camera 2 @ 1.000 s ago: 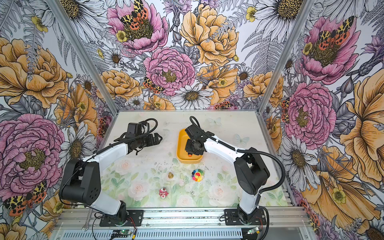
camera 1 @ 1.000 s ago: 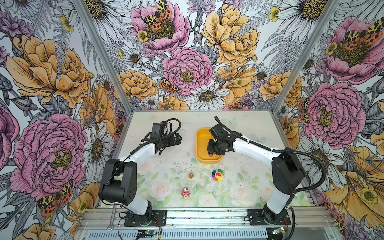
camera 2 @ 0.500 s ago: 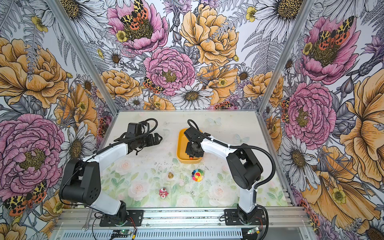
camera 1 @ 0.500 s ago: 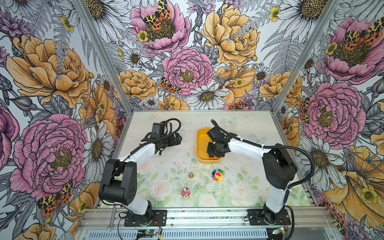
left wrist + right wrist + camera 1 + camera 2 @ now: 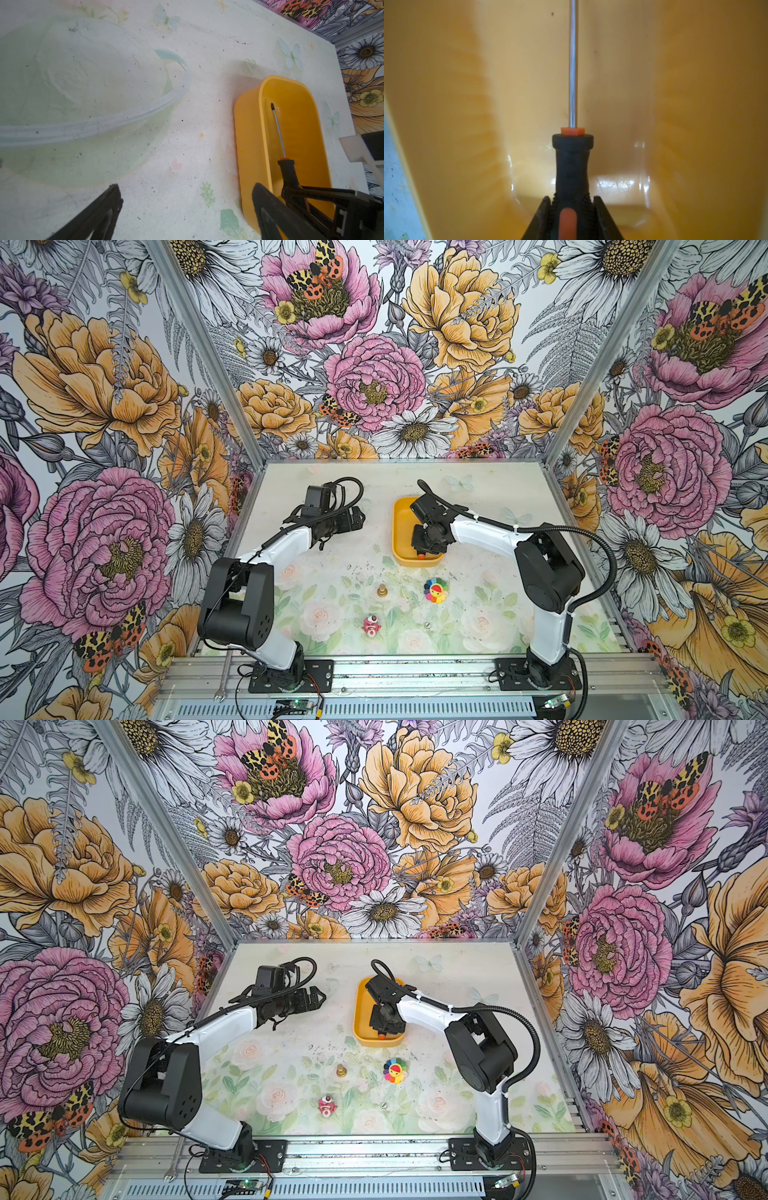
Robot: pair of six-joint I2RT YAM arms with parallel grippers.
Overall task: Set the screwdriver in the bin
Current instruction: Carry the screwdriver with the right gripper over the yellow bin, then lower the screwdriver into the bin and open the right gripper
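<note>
The right arm (image 5: 548, 568) swings its elbow in toward the middle of the table, a little more with each picture, so that the white forearm runs at a slightly flatter slant to the bin (image 5: 400, 531). The right gripper (image 5: 427, 545) slides slightly toward the bin's near wall and seems to sit lower inside it, though the top views are too small to be sure. The screwdriver (image 5: 572, 166), clamped by its handle, travels with it and ends nearer that wall.

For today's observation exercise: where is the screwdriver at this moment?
The screwdriver is inside the yellow bin, which stands mid-table in both top views; the right pincer clamps its handle at the bin's near end, shaft pointing away.
</note>
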